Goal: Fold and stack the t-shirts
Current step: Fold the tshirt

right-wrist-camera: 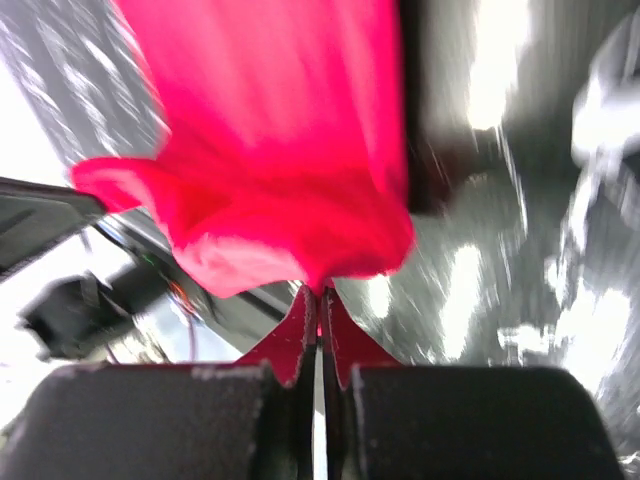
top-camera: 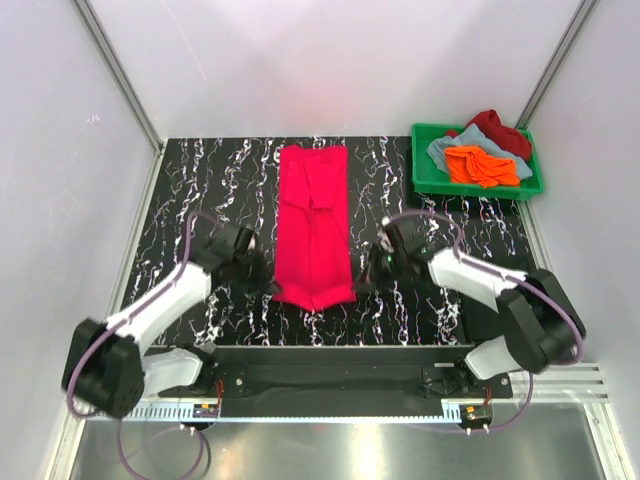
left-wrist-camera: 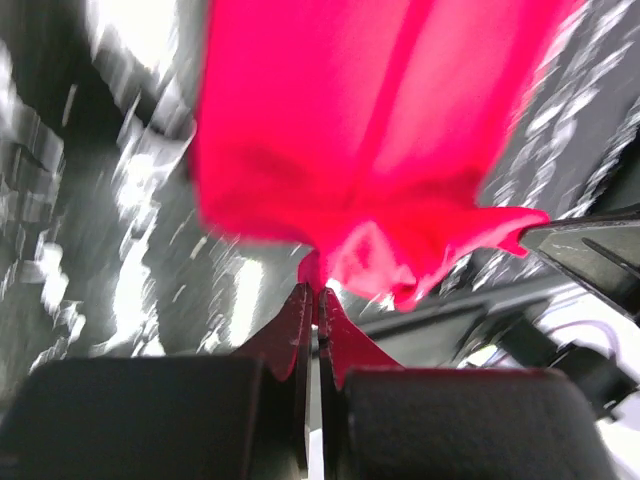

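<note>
Our left gripper (left-wrist-camera: 318, 292) is clenched on the near left corner of the pinkish-red t-shirt (top-camera: 314, 225), with a pinch of hem caught where the two fingertips meet. Our right gripper (right-wrist-camera: 321, 292) is clamped the same way on the near right corner. The two grippers face each other across the hem, the shirt's width between them.

Just past each pair of fingertips the cloth bunches and rises slightly. It then runs away from the fingers as a long, narrow strip, folded lengthwise and lying flat on the black marbled table (top-camera: 200, 190). Both wrist views are blurred, and a dark shape past the cloth in each is too smeared for us to identify.

Well beyond the right fingertips, and out to their right, a green crate (top-camera: 430, 180) sits at the table's far corner, apart from the strip. In it the orange t-shirt (top-camera: 478, 165) lies on top at the front, on the grey-blue t-shirt (top-camera: 450, 145). The dark red t-shirt (top-camera: 497, 130) is heaped behind them, at the crate's back rim.
</note>
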